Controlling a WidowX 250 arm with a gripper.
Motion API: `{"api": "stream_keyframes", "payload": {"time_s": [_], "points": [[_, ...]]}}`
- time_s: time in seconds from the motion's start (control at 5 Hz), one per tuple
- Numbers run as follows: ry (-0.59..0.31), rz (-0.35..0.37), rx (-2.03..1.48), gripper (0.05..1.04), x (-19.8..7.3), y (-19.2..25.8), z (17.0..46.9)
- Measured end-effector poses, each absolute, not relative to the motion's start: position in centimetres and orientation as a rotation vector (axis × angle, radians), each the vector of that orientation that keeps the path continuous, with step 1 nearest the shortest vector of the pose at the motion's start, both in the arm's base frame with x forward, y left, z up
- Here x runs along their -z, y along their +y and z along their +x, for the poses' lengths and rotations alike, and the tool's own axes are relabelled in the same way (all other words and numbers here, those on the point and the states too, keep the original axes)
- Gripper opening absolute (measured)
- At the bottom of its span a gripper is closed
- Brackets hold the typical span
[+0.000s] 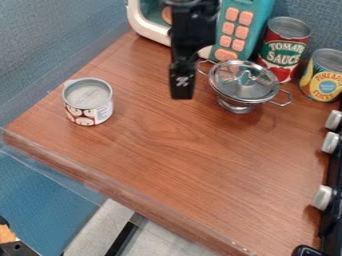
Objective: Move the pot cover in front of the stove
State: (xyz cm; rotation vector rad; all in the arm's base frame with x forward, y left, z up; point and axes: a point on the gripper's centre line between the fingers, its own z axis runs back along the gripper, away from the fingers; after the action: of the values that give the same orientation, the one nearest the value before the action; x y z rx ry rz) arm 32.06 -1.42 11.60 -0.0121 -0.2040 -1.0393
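My gripper (182,82) hangs over the back middle of the wooden counter, left of the pot. Just to its right, a small metal pot (235,106) with wire handles at both sides stands near the cans. On top of the pot lies the shiny round pot cover (244,81), and a gap separates it from the gripper. Along the right edge, part of the black stove (330,205) shows, with silver knobs facing the counter.
A tomato sauce can (283,49) and a pineapple can (324,75) stand at the back right. At the back is a teal and white toy microwave (235,27). Another can (88,101) stands at the left, near the counter's edge (127,195).
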Motion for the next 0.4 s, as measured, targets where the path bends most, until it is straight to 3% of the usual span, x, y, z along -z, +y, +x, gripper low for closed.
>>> {"api": "stream_keyframes", "payload": {"time_s": [0.2, 0.4], "points": [[-0.281, 0.026, 1.005, 1.000, -13.6, -2.7, 34.0], [-0.284, 0.035, 0.938, 1.000, -13.9, -3.2, 35.8]]}}
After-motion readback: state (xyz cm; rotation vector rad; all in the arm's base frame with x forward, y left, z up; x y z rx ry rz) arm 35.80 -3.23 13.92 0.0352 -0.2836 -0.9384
